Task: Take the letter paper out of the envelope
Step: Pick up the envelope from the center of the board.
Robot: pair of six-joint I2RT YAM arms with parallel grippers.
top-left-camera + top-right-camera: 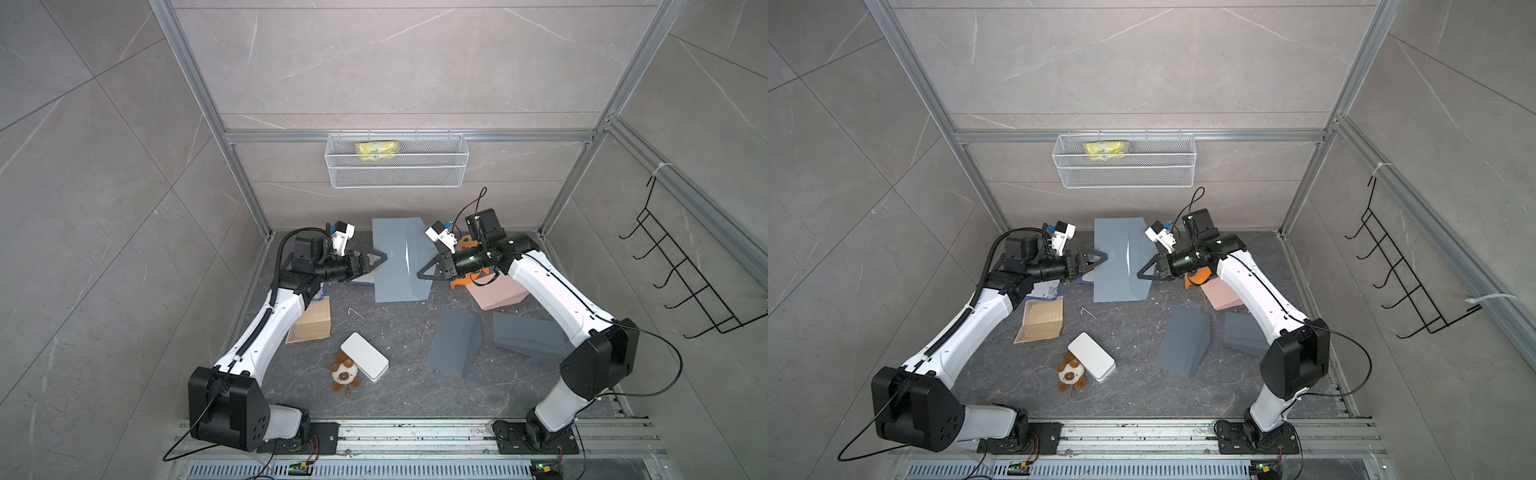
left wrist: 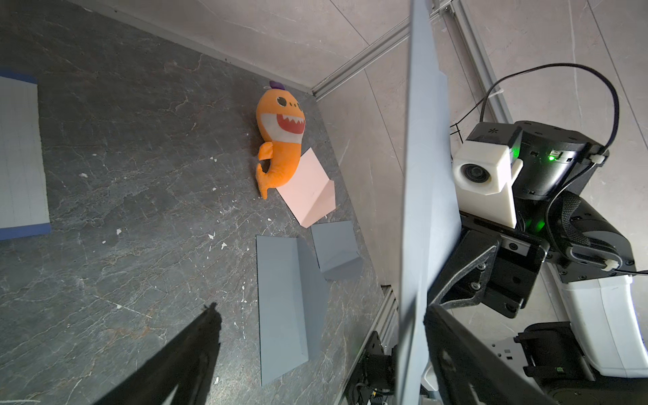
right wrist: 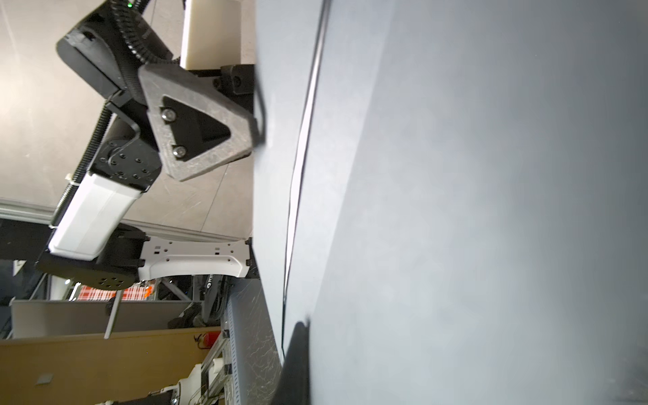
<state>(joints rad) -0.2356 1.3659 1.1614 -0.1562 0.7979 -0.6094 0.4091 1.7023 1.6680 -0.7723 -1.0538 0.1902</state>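
Observation:
A large grey envelope [image 1: 399, 259] hangs in the air above the back of the table, its flap side up in both top views. My right gripper [image 1: 420, 274] is shut on its right edge; in the right wrist view only one dark fingertip [image 3: 298, 336] shows against the grey sheet. At the left edge my left gripper [image 1: 380, 264] is open. In the left wrist view the envelope [image 2: 417, 210] runs edge-on beside one finger [image 2: 452, 336], with the other finger [image 2: 196, 343] far off. The letter paper is hidden but for a thin white strip in the envelope's opening.
On the table lie two more grey envelopes [image 1: 455, 340] [image 1: 528, 336], a pink envelope [image 1: 498, 293], an orange plush [image 2: 280, 140], a tan lined sheet [image 1: 313, 324], a white box [image 1: 365, 361] and a bear plush [image 1: 345, 376]. A wire basket [image 1: 397, 166] hangs on the back wall.

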